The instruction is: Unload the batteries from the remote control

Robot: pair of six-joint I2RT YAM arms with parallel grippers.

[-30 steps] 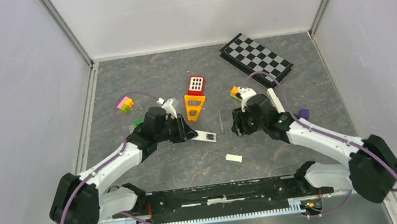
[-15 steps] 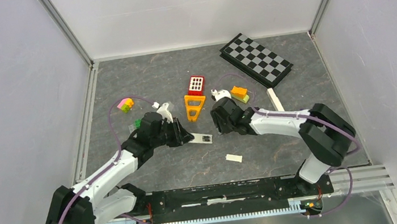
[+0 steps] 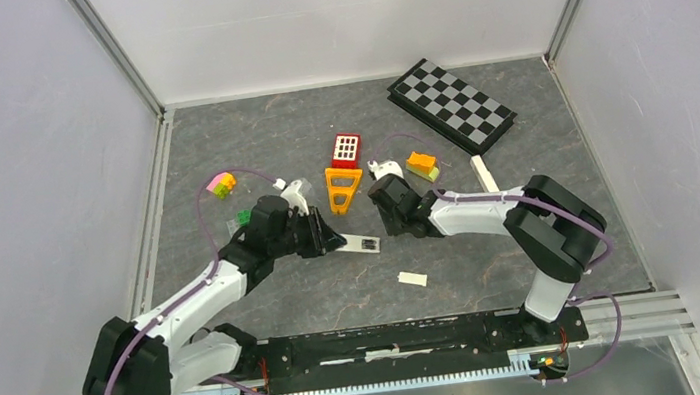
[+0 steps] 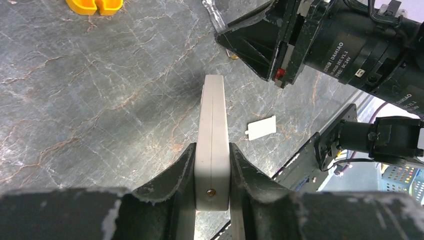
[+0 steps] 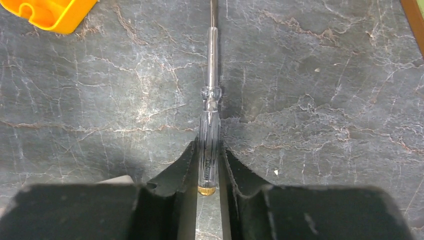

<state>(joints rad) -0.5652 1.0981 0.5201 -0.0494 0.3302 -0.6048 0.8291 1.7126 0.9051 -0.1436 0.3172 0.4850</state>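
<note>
1. Nearest the arm bases, a white battery cover (image 3: pixel 412 278) is seen lying loose on the grey table (image 3: pixel 268 137).
2. The left gripper (image 4: pixel 212 148) is shown clamped partway closed on the white remote (image 4: pixel 212 110), which projects beyond the fingertips.
3. The batteries (image 3: pixel 366 244) are seen dark in the remote's open compartment, just past the left fingertips and near the right gripper (image 3: pixel 396 218), but apart from it.
4. The compartment is shown only from overhead; at the left wrist the remote is seen edge-on.
5. Both wrist views show the right gripper closed on a screwdriver (image 5: pixel 209 135), at its clear handle.
6. Farthest are a red toy (image 3: pixel 345 188) and a checkerboard (image 3: pixel 450 105).
</note>
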